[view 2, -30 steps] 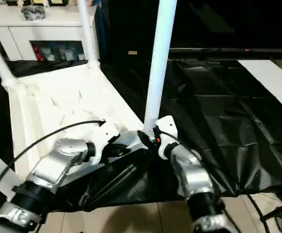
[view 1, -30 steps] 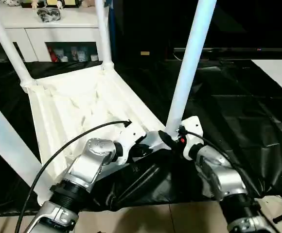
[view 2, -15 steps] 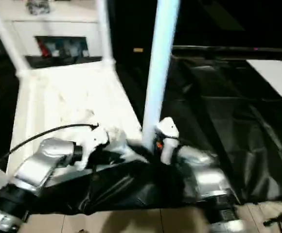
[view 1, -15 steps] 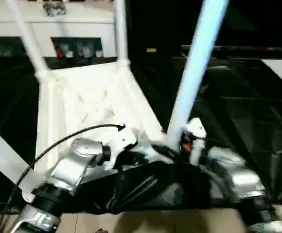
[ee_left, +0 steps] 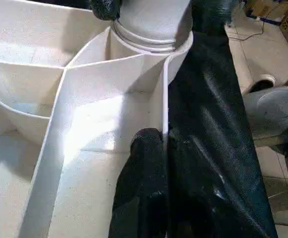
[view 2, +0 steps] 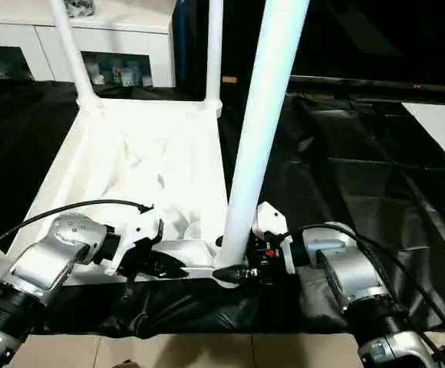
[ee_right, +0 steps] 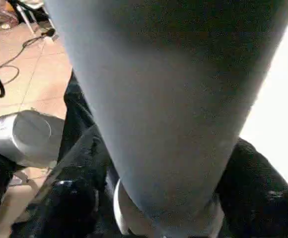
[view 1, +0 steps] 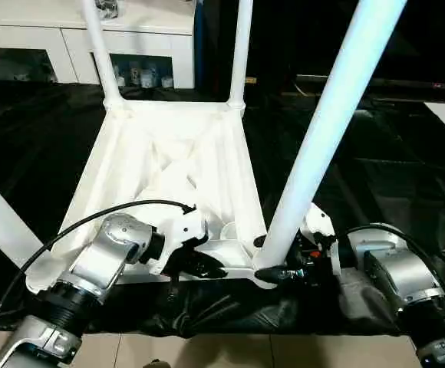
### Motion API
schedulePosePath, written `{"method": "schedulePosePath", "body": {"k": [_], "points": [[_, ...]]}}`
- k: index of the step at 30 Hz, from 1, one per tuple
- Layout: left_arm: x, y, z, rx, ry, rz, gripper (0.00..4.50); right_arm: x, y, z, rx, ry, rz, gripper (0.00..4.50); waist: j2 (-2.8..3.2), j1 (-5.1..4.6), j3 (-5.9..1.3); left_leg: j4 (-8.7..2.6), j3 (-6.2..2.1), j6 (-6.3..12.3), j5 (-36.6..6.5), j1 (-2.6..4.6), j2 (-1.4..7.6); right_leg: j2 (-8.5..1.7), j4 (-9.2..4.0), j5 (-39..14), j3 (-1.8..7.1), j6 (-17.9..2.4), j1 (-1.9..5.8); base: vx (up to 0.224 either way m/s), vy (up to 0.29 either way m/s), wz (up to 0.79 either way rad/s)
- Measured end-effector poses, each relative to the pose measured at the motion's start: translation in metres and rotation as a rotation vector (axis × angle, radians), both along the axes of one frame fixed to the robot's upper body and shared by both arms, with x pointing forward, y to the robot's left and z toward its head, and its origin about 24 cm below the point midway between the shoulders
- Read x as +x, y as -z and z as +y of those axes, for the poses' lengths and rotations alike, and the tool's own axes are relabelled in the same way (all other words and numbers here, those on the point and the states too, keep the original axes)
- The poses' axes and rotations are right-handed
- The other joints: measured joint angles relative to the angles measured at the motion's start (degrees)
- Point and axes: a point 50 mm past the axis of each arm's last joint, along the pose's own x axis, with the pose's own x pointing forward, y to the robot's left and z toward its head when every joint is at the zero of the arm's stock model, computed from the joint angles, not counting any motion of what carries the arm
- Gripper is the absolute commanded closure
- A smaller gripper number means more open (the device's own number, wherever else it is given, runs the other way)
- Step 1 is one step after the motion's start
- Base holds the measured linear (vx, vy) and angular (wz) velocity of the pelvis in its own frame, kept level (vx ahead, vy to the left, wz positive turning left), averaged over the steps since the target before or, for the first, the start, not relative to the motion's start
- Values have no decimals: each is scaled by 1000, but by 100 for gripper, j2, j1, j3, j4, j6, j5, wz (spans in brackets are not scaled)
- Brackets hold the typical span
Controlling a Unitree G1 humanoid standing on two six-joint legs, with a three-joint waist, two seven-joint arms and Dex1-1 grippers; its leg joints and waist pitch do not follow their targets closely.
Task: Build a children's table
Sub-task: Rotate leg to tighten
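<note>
table top (view 1: 169, 165) lies underside up on the black sheet (view 1: 391, 176), all four legs socketed. right gripper (view 1: 278, 270) clasps the near leg (view 1: 322, 146) at its base; left gripper (ee_left: 146, 148) pinches the top's rim. step: seating that leg; next, judged, a turn of the leg, then release.

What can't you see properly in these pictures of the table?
- Near leg: its upper end is cut off by the head views' top edge.
- Right tool: grip hidden behind that leg.
- Cabinet contents: too small.
- Left tool: its tip presses the tabletop rim; fingers merge.
</note>
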Motion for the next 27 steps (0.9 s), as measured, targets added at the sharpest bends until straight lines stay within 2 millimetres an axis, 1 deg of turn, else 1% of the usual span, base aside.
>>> {"method": "schedulePosePath", "body": {"k": [1, 2, 6, 8, 9, 14, 17, 20, 22, 23, 25, 27], "points": [[0, 0, 0, 1, 0, -1, 450, 0, 0, 0, -2, 0, -1, 177, -8, 0, -3, 0, 0, 0, 0, 3, 0, 0, 0, 0, 0, 0, 1, 0, 0, 0], [0, 0, 0, 1, 0, -1, 450, 1, 1, 0, -3, 0, -4, 177, -12, -3, -5, 0, 1, 0, 0, 4, 0, 0, 1, 0, 1, 0, 2, 0, 0, 0], [0, 0, 1, 3, -3, -1, 450, 1, 2, 1, -4, 7, -16, 221, -20, -8, -10, 0, 3, 0, 0, 7, -1, -2, 4, -1, 2, 1, 2, 0, 0, 0], [0, 0, 2, 3, -8, -1, 450, 1, 2, 3, -2, 7, -25, 221, -17, -23, -12, -1, 3, 0, 0, 9, -1, -2, 7, -1, 2, 1, 2, 0, 0, 0], [-1, 1, 3, 3, -12, 0, 450, 2, 2, 3, -3, 7, -34, 231, -14, -31, -13, -1, 3, 0, 0, 12, -1, -2, 8, -1, 2, 1, 4, 0, 0, 0], [-2, 3, 4, -1, -30, 2, 450, -1, 3, 5, -7, 27, -56, 245, 15, -73, -31, -1, 3, -1, 0, 23, -2, -2, 9, -1, 3, 1, 15, 0, 0, 0], [-2, 5, 0, -4, -51, -2, 450, -4, 5, 3, 0, 82, -59, 251, 50, -73, -48, -1, 3, -1, -1, 30, -7, -6, 1, -1, 3, 2, 27, 0, 0, 0], [2, 9, -13, -8, -126, -28, 450, 0, 10, -3, 11, 262, -58, 252, 74, -105, -57, -1, 3, -1, -1, 40, -12, -10, -10, -2, 4, 3, 62, 0, 0, 0], [4, 11, -19, -10, -177, -33, 450, 3, 12, -3, 13, 367, -64, 252, 91, -150, -68, -1, -1, -1, -1, 46, -17, -17, -15, -3, -2, 4, 67, 0, 0, 0], [5, 12, -21, -12, -207, -36, 450, 5, 14, -2, 20, 423, -66, 252, 110, -166, -77, -4, -6, 0, -1, 48, -19, -19, -21, -3, -7, 4, 69, 0, 0, 0], [13, 12, -27, -7, -291, -53, 450, 15, 18, 8, 41, 603, -84, 253, 131, -272, -79, -3, -23, 0, -1, 48, -20, -19, -38, -3, -27, 4, 66, 0, 0, 0], [20, 12, -36, -6, -364, -73, 450, 26, 19, 14, 37, 747, -97, 254, 158, -343, -64, -4, -64, 0, -2, 37, -36, -23, -76, -3, -49, 4, 63, 0, 0, 0]]}}
